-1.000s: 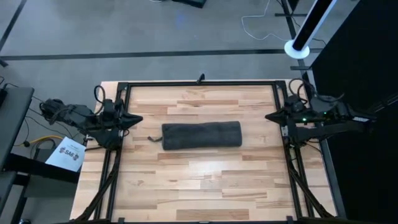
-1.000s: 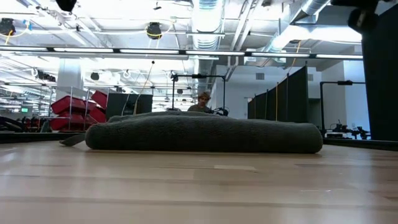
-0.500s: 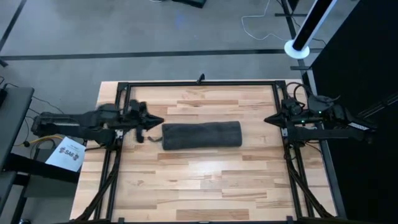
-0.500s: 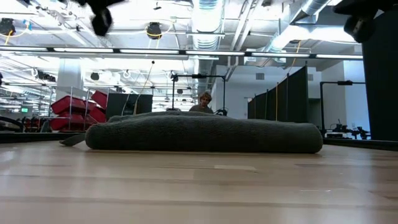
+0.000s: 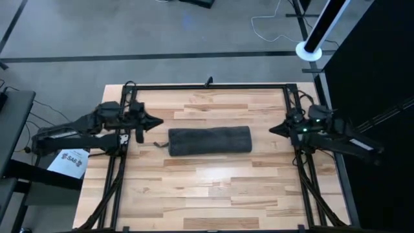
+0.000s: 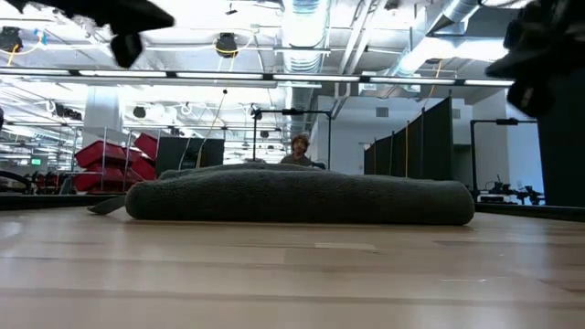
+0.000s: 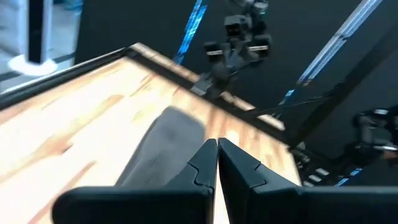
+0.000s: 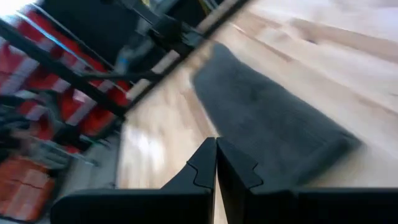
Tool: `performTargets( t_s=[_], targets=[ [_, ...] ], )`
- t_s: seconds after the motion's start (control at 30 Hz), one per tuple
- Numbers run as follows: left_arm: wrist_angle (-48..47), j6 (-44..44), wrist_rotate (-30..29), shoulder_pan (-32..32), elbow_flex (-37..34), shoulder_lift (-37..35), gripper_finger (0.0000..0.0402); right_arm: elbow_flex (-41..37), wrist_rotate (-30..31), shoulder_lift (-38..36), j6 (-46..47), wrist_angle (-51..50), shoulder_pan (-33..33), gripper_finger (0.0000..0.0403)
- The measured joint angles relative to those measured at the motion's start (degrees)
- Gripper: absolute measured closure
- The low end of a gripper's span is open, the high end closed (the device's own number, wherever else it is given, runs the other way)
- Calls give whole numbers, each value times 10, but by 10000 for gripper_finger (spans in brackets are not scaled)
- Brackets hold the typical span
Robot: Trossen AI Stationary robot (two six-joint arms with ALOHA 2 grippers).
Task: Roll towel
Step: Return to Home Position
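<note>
The towel (image 5: 209, 140) is a dark charcoal-grey roll lying on its side across the middle of the wooden table, its long axis left to right; it also shows in the low view (image 6: 302, 196). A loose corner (image 5: 158, 144) sticks out at its left end, flat on the wood. My left gripper (image 5: 160, 121) hovers shut above the table's left part, left of and slightly beyond the roll's left end, fingertips together (image 7: 217, 144). My right gripper (image 5: 271, 129) hovers shut off the roll's right end, fingertips together (image 8: 216, 142). Neither touches the towel.
A black metal frame (image 5: 207, 86) runs around the tabletop. Bare wood lies in front of the roll (image 5: 213, 188) and behind it (image 5: 213, 107). A white paper (image 5: 71, 160) lies off the table's left edge. A person (image 6: 299, 151) stands far behind the table.
My left gripper has swung out from the table's left edge toward the towel's left end, then drawn slightly toward the far edge. My right gripper has moved from the right edge a little toward the towel's right end and the near side. The towel has stayed still.
</note>
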Motion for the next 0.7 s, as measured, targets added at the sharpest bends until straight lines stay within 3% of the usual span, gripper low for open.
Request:
performTargets(
  t_s=[0.1, 0.27, 0.5, 0.6, 0.7],
  targets=[
    [-52, -8, -21, 0, 0, -53, 402, -55, -30, 1, 19, 96, -35, 403],
    [-110, -11, -57, 0, -2, -127, 402, -112, -35, 5, 33, 169, -89, 403],
    [-156, -15, -71, 0, -56, -233, 402, -169, -75, 5, 69, 304, -153, 403],
    [-155, -9, -71, 0, -78, -228, 402, -188, -78, 5, 83, 332, -178, 403],
    [-74, 11, -59, 0, -105, -228, 402, -188, -81, 7, 80, 326, -196, 403]
  ],
)
